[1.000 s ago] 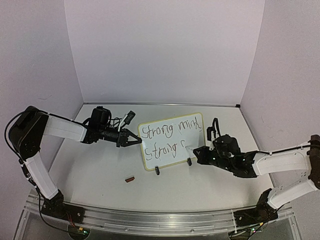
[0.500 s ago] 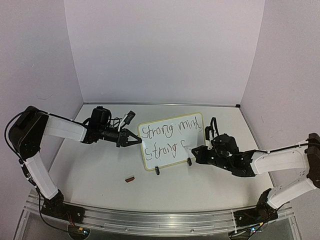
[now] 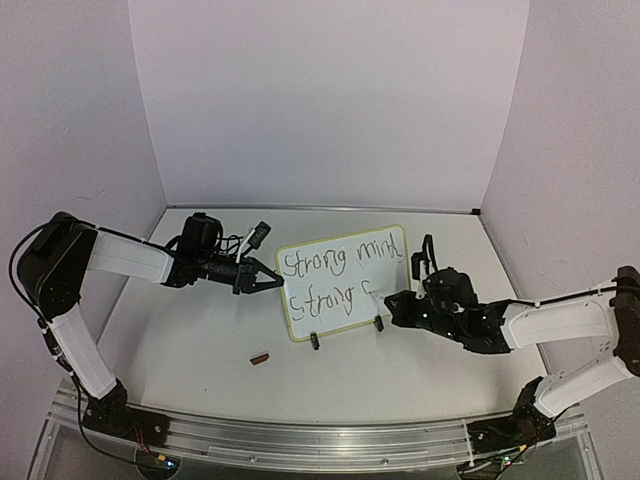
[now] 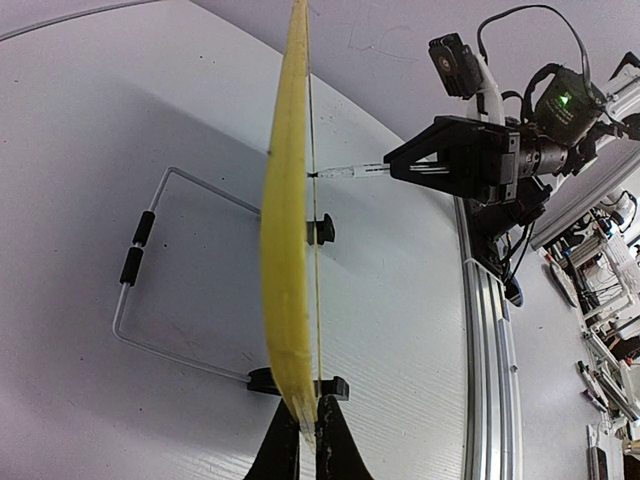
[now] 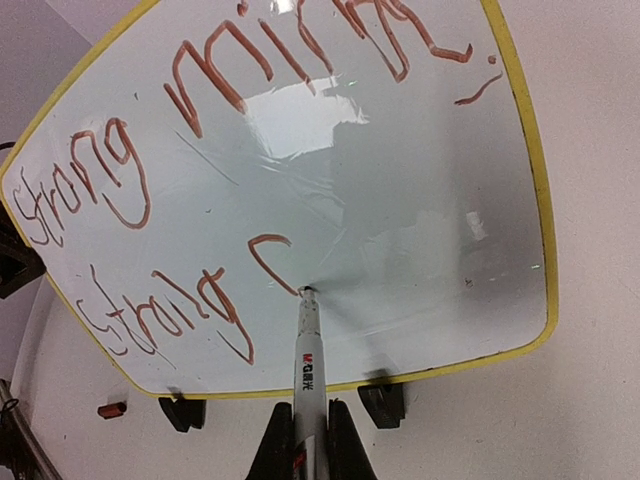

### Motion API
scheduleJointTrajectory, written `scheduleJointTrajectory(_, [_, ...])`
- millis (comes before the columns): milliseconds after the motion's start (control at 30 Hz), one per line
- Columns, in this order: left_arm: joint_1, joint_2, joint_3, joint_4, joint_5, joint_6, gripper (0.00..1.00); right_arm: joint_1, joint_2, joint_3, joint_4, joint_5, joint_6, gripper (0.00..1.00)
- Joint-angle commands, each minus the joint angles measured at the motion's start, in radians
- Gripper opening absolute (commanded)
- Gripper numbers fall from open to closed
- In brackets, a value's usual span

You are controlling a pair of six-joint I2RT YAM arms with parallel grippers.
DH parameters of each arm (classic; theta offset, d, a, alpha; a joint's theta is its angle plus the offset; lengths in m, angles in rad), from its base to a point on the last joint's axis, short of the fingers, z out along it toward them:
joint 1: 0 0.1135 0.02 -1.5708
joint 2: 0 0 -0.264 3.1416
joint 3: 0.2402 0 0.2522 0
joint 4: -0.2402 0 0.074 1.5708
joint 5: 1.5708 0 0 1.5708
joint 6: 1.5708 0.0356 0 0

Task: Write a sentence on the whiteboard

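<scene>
The whiteboard (image 3: pixel 390 268) stands tilted on its wire stand at mid-table, yellow frame around it. The sentence (image 3: pixel 335 266) reads "Strong mind" above "Strong" plus a partial curved letter (image 5: pixel 268 256). My left gripper (image 3: pixel 270 282) is shut on the whiteboard's left edge; in the left wrist view the yellow frame (image 4: pixel 285 250) sits between the fingers. My right gripper (image 5: pixel 305 445) is shut on a white marker (image 5: pixel 308 350). The marker's tip touches the whiteboard (image 5: pixel 420 200) at the lower end of the partial letter. From the top, my right gripper (image 3: pixel 392 302) is at the board's lower right.
A small red marker cap (image 3: pixel 261 357) lies on the table in front of the board. Two black clips (image 3: pixel 314 341) hold the board's bottom edge, and the wire stand (image 4: pixel 180 270) reaches behind it. Walls close off three sides; a metal rail (image 3: pixel 300 435) runs along the near edge.
My right gripper has shifted slightly left and up with the marker against the board. The left arm and the board have not moved.
</scene>
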Motion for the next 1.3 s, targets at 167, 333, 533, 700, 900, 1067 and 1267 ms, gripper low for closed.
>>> scheduleJointTrajectory(167, [-0.011,-0.009,-0.011,-0.043,-0.028,0.046,0.00,-0.003,-0.017,0.003,-0.043,0.051,0.022,0.00])
scheduleJointTrajectory(333, [-0.011,-0.010,-0.012,-0.043,-0.029,0.046,0.00,-0.003,0.010,0.019,-0.060,0.024,0.016,0.00])
scheduleJointTrajectory(533, [-0.012,-0.009,-0.011,-0.043,-0.029,0.046,0.00,-0.003,0.025,0.029,-0.056,0.004,0.013,0.00])
scheduleJointTrajectory(700, [-0.011,-0.008,-0.010,-0.043,-0.028,0.046,0.00,-0.003,0.031,0.050,-0.041,-0.019,-0.001,0.00])
scheduleJointTrajectory(900, [-0.011,-0.006,-0.010,-0.043,-0.029,0.046,0.00,-0.003,0.042,0.068,-0.001,-0.053,-0.007,0.00])
scheduleJointTrajectory(1067, [-0.012,-0.009,-0.011,-0.043,-0.029,0.046,0.00,-0.004,-0.023,0.043,0.024,-0.022,0.001,0.00])
scheduleJointTrajectory(1267, [-0.011,-0.008,-0.011,-0.043,-0.028,0.046,0.00,-0.004,-0.088,0.032,-0.033,0.053,-0.003,0.00])
